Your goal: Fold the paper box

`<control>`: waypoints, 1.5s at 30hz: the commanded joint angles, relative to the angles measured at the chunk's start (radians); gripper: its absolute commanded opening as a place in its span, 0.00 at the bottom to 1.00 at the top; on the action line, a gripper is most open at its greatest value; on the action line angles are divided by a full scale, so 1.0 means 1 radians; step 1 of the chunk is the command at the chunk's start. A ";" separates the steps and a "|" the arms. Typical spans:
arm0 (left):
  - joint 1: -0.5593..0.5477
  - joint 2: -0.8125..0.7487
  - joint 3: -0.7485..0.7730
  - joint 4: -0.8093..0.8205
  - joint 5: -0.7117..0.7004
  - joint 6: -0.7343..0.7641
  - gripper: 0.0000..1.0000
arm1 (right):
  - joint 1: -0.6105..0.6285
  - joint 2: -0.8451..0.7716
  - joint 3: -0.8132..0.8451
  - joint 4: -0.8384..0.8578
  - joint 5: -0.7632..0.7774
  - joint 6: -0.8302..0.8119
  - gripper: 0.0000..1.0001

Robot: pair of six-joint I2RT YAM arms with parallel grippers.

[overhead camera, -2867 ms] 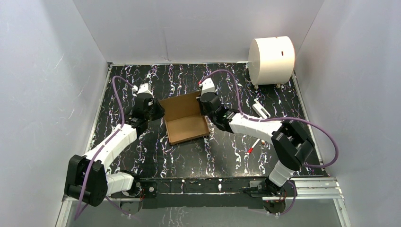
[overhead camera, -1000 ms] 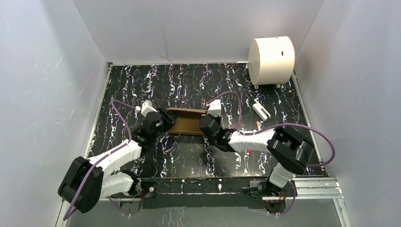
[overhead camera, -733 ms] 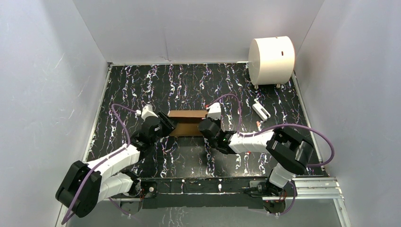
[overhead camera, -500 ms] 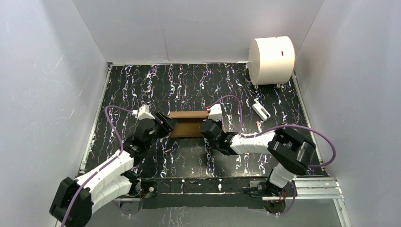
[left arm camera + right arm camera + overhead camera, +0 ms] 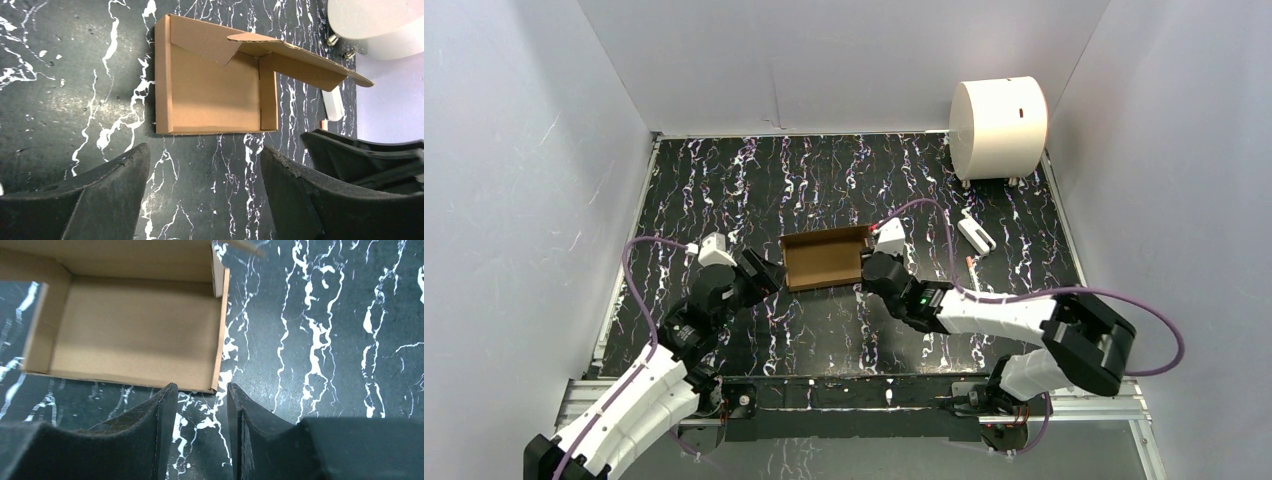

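A plain brown thin cardboard box [image 5: 824, 258] is seen lying on the black white-veined marble bench [image 5: 824, 180], about mid-bench, between the two hands. It is formed as a shallow open tray with its floor flat on the bench and low walls raised around it. In the left wrist view the box [image 5: 215, 95] is shown with a long flap and a rounded tab standing out over its far side, tilted rather than folded flat.

The left hand [image 5: 759, 275] is held just to the left of the box, apart from it. Its black fingers [image 5: 115, 185] are spread wide, and only bare bench is seen between them [image 5: 205, 150].

The right hand [image 5: 871, 272] is placed at the right end of the box. In the right wrist view its fingers [image 5: 165, 410] are parted by a narrow gap [image 5: 200, 387] in which only bench is seen, and nothing is clamped. The near right corner of the box [image 5: 125, 330] lies just beyond the fingertips; whether it is touched cannot be told.

A large white cylinder [image 5: 997, 113] is stood at the far right corner of the bench, well apart from the box, and a small white object [image 5: 976, 233] lies between the two
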 commanded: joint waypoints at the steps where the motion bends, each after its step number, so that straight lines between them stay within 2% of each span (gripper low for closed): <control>1: 0.006 -0.032 0.091 -0.112 -0.049 0.060 0.79 | 0.003 -0.122 0.013 0.005 0.000 -0.001 0.50; 8: 0.047 0.080 0.229 -0.127 -0.041 0.134 0.85 | -0.087 -0.211 0.141 0.005 0.000 -0.001 0.50; 12: 0.151 0.158 0.272 -0.104 0.068 0.142 0.86 | -0.184 -0.225 0.204 0.005 0.000 -0.001 0.50; 15: 0.265 0.222 0.293 -0.041 0.231 0.125 0.85 | -0.292 -0.200 0.262 0.005 0.000 -0.001 0.50; 19: 0.282 0.325 0.347 0.021 0.289 0.113 0.83 | -0.372 -0.119 0.353 0.005 0.000 -0.001 0.50; 28: 0.305 0.493 0.436 0.028 0.329 0.136 0.79 | -0.399 0.096 0.508 0.005 0.000 -0.001 0.50; 36: 0.304 0.524 0.392 0.018 0.418 0.147 0.73 | -0.398 0.142 0.451 0.005 0.000 -0.001 0.50; 45: 0.304 0.531 0.359 -0.007 0.474 0.171 0.73 | -0.392 0.159 0.407 0.005 0.000 -0.001 0.50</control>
